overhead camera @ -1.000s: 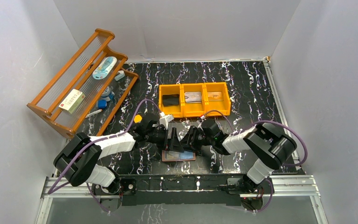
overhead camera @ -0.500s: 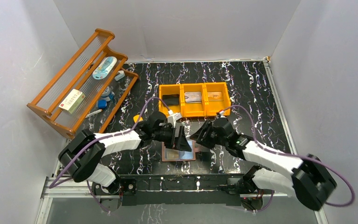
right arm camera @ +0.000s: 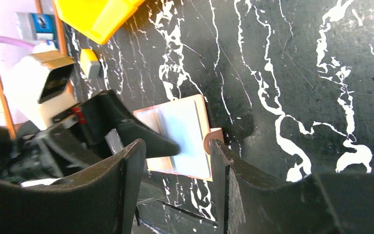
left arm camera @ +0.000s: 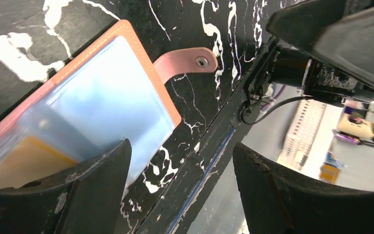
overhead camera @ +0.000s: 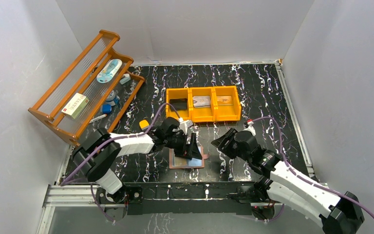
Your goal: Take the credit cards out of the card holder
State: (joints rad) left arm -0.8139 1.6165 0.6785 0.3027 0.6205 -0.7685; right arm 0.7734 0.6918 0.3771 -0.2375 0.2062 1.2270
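Observation:
The salmon-pink card holder (overhead camera: 187,161) lies open on the table near the front edge, its pale blue lining up and its snap tab (left arm camera: 190,61) out to the right. A yellow-orange credit card (left arm camera: 24,161) sits in its slot. My left gripper (overhead camera: 192,147) is open over the holder, with one finger (left arm camera: 87,190) above the lining. My right gripper (overhead camera: 223,141) is open and empty, to the right of the holder and apart from it. The holder also shows in the right wrist view (right arm camera: 185,131). Three more cards, dark (overhead camera: 177,104), grey (overhead camera: 202,101) and tan (overhead camera: 225,100), lie in the tray.
The orange three-compartment tray (overhead camera: 203,117) stands behind the holder. A small yellow-and-white block (overhead camera: 144,124) sits beside my left arm. A wooden rack (overhead camera: 58,117) with small items stands at the far left. White walls enclose the table.
My right arm has pulled back to the right, away from the card holder. My left gripper has shifted slightly right and stays over the open holder.

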